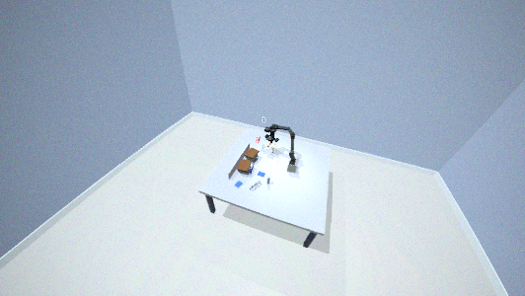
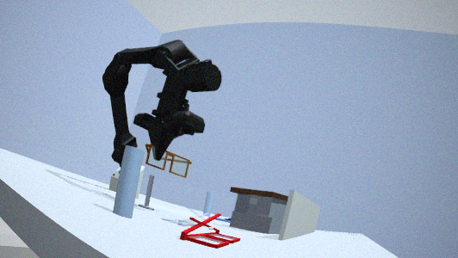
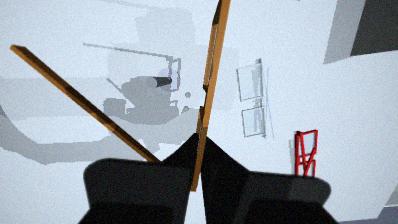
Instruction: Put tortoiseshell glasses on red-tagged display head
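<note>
1. Amber-brown, the tortoiseshell glasses (image 1: pixel 268 146) (image 2: pixel 179 166) (image 3: pixel 212 60) are held above the table (image 1: pixel 296 207), clear of its surface.
2. They are gripped by the gripper (image 1: pixel 272 139) (image 2: pixel 158 158) (image 3: pixel 199 137), whose jaws are closed on the frame; in the exterior view the lenses are seen hanging at a tilt beside and below the fingertips.
3. By the wrist view, one long brown strip is passed between the fingertips, while another is slanted off to the left.
4. Red glasses (image 1: pixel 258 140) (image 2: pixel 211 239) (image 3: pixel 298 152) are rested on the table, and clear-framed glasses (image 3: pixel 252 98) are seen near them.
5. Two brown-topped grey blocks (image 1: pixel 252 153) (image 1: pixel 245 166) are set near a pale upright panel (image 1: pixel 239 162) (image 2: pixel 299 215), well apart from the held pair; which one bears the red tag cannot be told.
6. In the exterior view, a pale blue cylinder (image 2: pixel 129 182) is stood in the foreground, with a thin grey post (image 2: pixel 149 191) near it.
</note>
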{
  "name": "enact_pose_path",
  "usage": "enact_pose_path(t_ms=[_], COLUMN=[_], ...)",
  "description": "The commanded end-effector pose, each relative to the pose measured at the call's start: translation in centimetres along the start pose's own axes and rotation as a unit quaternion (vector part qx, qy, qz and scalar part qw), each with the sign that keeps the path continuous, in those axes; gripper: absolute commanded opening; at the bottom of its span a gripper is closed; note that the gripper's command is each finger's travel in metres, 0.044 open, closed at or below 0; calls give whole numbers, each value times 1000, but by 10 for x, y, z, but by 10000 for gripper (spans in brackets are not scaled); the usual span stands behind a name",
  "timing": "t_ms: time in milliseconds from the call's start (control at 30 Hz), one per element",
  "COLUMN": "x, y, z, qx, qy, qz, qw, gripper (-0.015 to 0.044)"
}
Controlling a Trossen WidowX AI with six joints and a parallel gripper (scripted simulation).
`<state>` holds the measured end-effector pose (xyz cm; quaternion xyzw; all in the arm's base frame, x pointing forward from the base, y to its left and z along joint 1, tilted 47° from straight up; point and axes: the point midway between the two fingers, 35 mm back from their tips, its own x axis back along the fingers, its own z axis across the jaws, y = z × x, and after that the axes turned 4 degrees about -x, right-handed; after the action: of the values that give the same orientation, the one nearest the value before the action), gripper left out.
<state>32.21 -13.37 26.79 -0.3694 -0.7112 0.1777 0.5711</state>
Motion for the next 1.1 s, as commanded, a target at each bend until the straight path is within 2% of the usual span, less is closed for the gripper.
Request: enact_pose_path(t_ms=[0, 300, 733, 1067], x=[2, -5, -57, -58], y=[11, 20, 18, 24], z=[8, 12, 12, 8], qx=[-3, -3, -4, -4], qy=[-3, -3, -4, -5], qz=[1, 1, 3, 2], qw=[1000, 1000, 1000, 1000], gripper=[0, 0, 0, 0])
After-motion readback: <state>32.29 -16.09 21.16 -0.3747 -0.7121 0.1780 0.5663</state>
